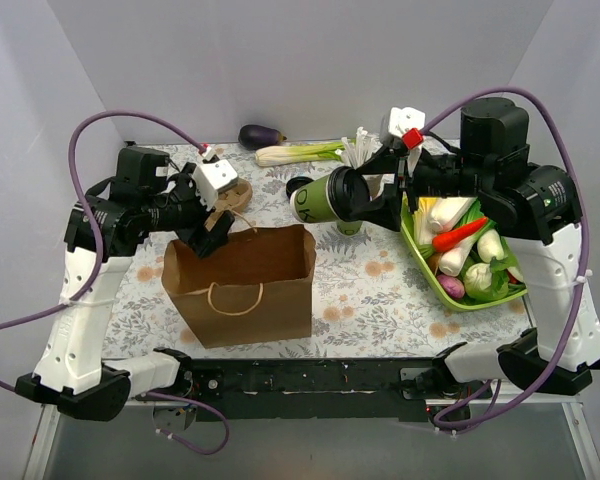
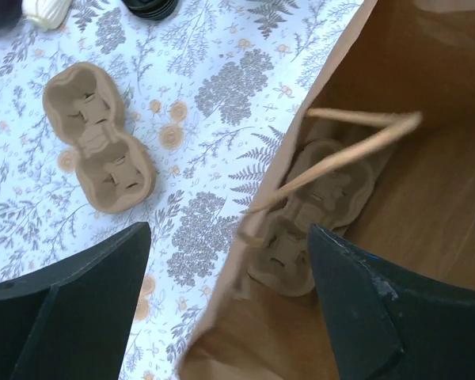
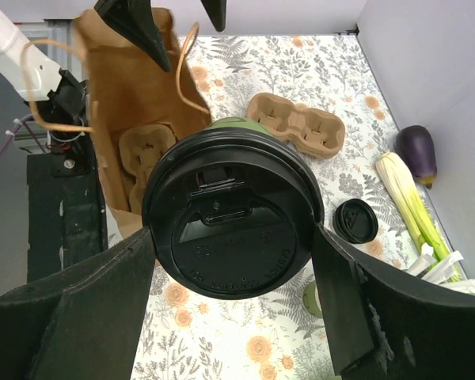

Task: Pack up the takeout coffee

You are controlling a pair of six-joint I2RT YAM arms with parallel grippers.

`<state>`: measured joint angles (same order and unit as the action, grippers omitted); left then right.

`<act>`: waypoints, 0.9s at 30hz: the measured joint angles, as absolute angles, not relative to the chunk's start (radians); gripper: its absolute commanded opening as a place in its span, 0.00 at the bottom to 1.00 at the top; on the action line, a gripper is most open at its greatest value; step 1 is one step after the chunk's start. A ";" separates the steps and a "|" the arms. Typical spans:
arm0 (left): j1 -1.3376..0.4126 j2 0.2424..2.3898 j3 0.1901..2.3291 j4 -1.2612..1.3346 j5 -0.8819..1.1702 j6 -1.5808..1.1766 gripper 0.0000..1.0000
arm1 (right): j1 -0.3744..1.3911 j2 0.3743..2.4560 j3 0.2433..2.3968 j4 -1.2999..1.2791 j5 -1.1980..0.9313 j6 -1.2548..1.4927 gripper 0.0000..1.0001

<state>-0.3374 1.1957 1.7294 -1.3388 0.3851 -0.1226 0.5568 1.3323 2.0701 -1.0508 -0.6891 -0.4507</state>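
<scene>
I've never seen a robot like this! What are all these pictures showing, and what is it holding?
It is a two-armed robot bolted to a table. One picture looks down from above; the other two come from cameras on each wrist. The right gripper holds the takeout coffee in the air, tipped sideways. The left gripper is open at the rim of a brown paper bag, which has a cardboard cup carrier inside. On the table are a second carrier, a loose black lid, an eggplant, a leek and a green tray of vegetables.
</scene>
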 measured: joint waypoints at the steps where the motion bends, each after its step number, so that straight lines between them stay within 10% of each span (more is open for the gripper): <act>1: -0.337 1.189 1.730 -1.339 0.373 -0.118 0.83 | 0.557 1.336 2.070 -1.051 -0.695 -0.448 0.01; 9: -0.337 1.186 1.692 -1.340 0.381 -0.063 0.74 | 0.576 1.386 2.117 -1.052 -0.726 -0.440 0.01; 18: -0.337 1.304 1.662 -1.345 0.433 -0.023 0.03 | 0.710 1.379 2.098 -1.054 -0.739 -0.450 0.01; 27: -0.337 1.313 1.687 -1.348 0.496 -0.042 0.00 | 0.913 1.384 2.062 -1.119 -0.575 -0.520 0.01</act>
